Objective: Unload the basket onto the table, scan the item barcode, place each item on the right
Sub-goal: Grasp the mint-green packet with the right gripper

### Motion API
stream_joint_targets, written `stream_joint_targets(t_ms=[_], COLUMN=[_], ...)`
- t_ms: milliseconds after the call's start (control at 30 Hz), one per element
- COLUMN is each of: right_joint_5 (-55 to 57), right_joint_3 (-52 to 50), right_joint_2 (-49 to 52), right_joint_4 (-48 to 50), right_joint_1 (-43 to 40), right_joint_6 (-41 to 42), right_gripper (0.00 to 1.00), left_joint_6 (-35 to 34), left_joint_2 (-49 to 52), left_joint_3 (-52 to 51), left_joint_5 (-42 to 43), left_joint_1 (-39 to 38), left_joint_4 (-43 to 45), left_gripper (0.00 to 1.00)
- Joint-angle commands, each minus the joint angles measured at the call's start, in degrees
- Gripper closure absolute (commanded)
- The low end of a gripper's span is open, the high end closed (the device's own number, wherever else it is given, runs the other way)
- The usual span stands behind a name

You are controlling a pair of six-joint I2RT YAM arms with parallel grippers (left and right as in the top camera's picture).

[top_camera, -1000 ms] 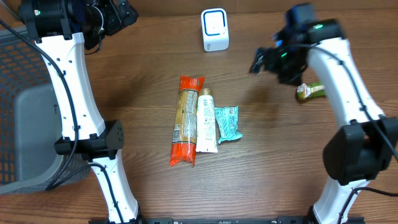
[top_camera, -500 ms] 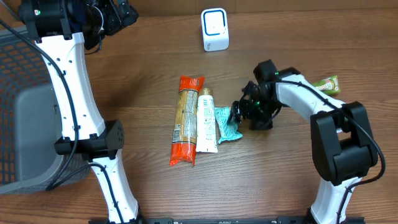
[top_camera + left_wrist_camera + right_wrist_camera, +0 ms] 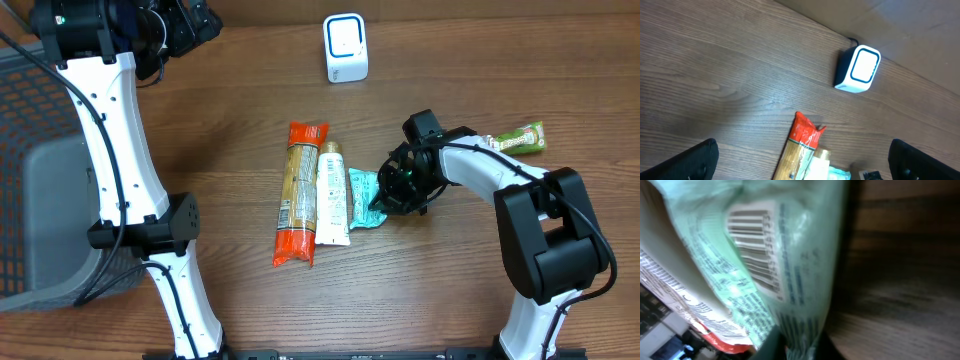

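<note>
Pinch by right gripper (image 3: pixel 385 200) on teal packet (image 3: pixel 362 192) edge, just beside the white tube (image 3: pixel 333 195). Lift gently, avoid dragging the tube, turn barcode (image 3: pixel 752 245) toward the white scanner (image 3: pixel 346 47) at the back. Left gripper (image 3: pixel 190 27) gaping wide, holding nothing.

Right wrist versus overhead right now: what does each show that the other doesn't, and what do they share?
Only the right wrist: the barcode printed on the teal packet, seen close enough to make out the bars. Only the overhead: the white scanner, the green bar off to the right, and the grey basket at the left edge. Both: the teal packet pinched at its edge by the right gripper, lying on the wood table.
</note>
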Motion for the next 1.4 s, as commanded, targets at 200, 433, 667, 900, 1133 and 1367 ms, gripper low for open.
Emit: stream_joint_targets(t_ms=[200, 433, 667, 900, 1133, 1367], right_joint_5=[13.49, 34.10, 34.73, 35.67, 21.31, 11.72], right_joint_3=[4.83, 11.65, 11.58, 18.21, 29.05, 19.50], right_joint_2=[-1.46, -3.89, -3.89, -4.15, -4.24, -3.89], right_joint_4=[-6.67, -14.23, -6.71, -1.01, -12.61, -9.33], right_joint_1=[-1.31, 1.68, 1.68, -1.22, -7.56, -6.88], right_joint_6=[-6.56, -34.05, -54.86, -35.04, -18.97, -0.76], right_gripper=[0.96, 0.91, 0.87, 0.47, 0.21, 0.27], left_joint_6=[-0.63, -0.63, -0.63, -0.63, -0.63, -0.63], left_joint_2=[-0.28, -0.28, -0.28, -0.28, -0.28, -0.28], left_joint_3=[0.02, 0.02, 0.02, 0.02, 0.02, 0.02], left_joint_5=[0.24, 0.24, 0.26, 0.26, 0.24, 0.24], left_joint_1=[-0.44, -0.37, -0.44, -0.35, -0.74, -0.81], left_joint_4=[0.07, 0.07, 0.07, 0.07, 0.07, 0.07], left_gripper=[0.00, 0.00, 0.00, 0.00, 0.01, 0.00])
